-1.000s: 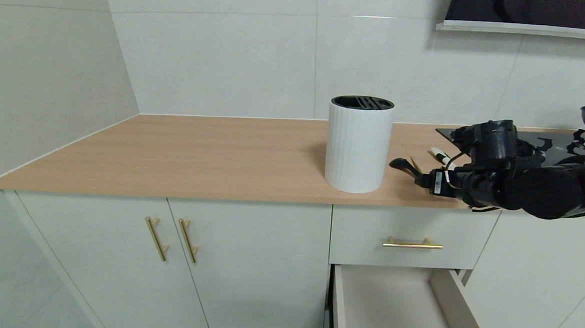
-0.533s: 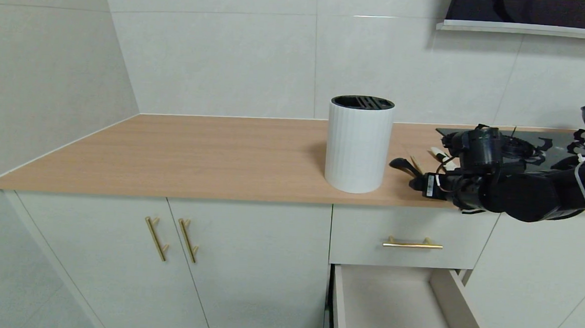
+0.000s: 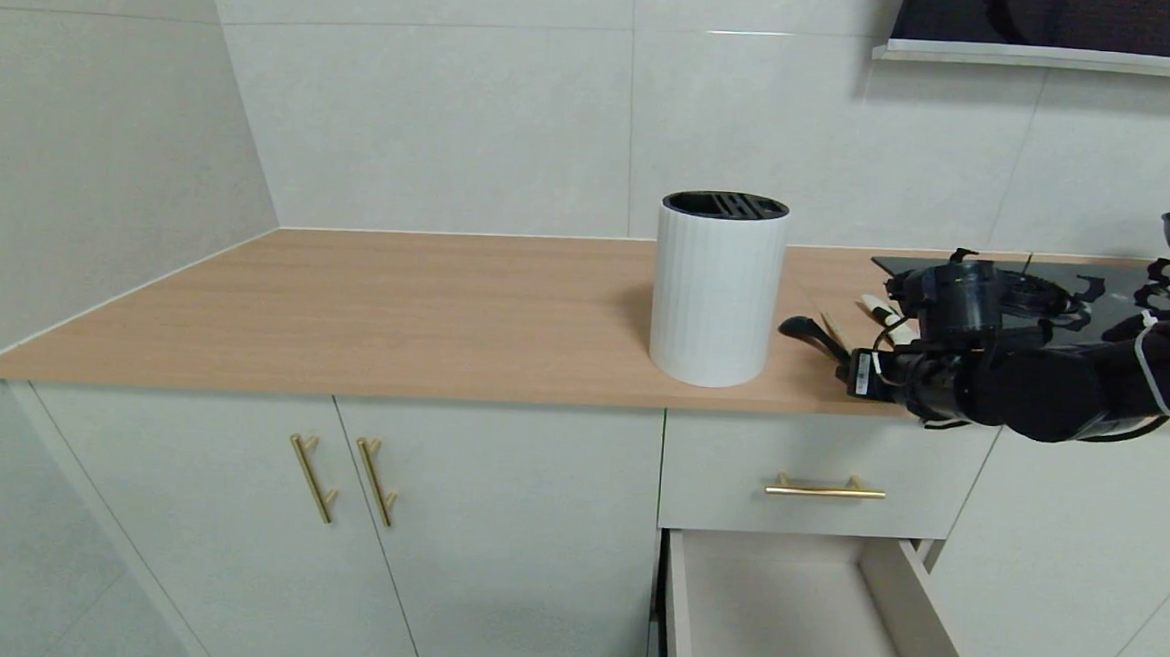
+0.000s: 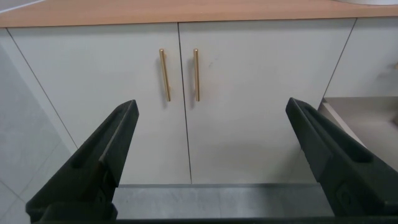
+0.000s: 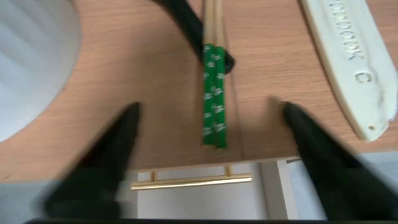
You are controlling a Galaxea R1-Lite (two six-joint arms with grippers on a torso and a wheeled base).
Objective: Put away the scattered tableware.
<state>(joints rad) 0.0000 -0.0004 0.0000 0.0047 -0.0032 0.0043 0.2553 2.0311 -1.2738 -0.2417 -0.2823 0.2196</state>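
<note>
R gripper (image 5: 208,121) is held w/ jaws apart astride the green-tipped chopsticks (image 5: 214,93) at the counter (image 3: 396,309) edge (prob. lined up for a pinch). Utensil holder (image 3: 717,285) is set at their 9 o'clock. L gripper (image 4: 210,106) is parked low, jaws apart.

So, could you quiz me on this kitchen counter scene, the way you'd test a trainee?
1. True or false: the lower white drawer beneath the light wooden counter is pulled open.
2. Which thing lies on the counter between the fingers of the open right gripper?
A. pair of wooden chopsticks with green ends
B. a metal fork
C. a glass cup
3. Fill in: the tall white ribbed cylindrical holder has a ____ slotted top.

Key: 1 true; 2 A; 3 black.
</note>
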